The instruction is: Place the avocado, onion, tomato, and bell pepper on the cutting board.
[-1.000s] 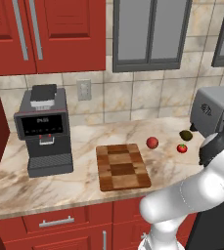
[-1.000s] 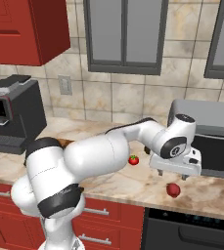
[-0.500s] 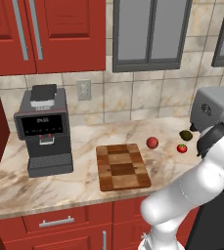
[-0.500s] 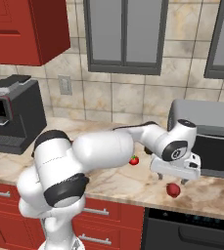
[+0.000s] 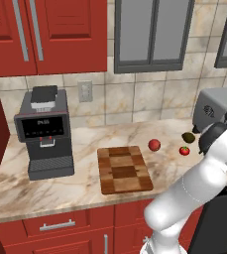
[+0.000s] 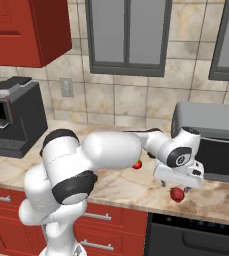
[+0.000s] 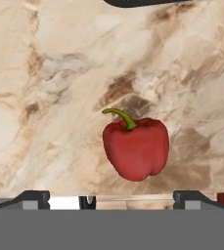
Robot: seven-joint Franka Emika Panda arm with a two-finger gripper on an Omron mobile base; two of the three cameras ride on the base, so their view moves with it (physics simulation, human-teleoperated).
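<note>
Tool [image 6: 179, 183] hangs open just above the bell pepper [image 7: 135, 148], jaws spread wide and gripping nothing; in the hand view the two finger tips [image 7: 34, 197] stand either side of the pepper, apart from it. Pepper lies on its side on bare marble surface [image 5: 85, 183], green stem up-left in the hand view, free room all round it. In the right base view the pepper [image 6: 176, 195] sits near the front edge of the surface, just in front of the grey toaster oven [image 6: 211, 140].

Cutting board [image 5: 123, 169] is well apart to the left, nothing on it, its near short edge close to the surface's front edge. Open marble between board and coffee machine [image 5: 44, 131], and between board and the vegetables.

Onion [image 5: 154, 145], plain reddish ball, is just right of the board's far corner, not touching. Tomato [image 5: 184, 151] and avocado [image 5: 188, 137] lie further right, near each other and close beside the arm's dark wrist, avocado behind the tomato toward the wall
</note>
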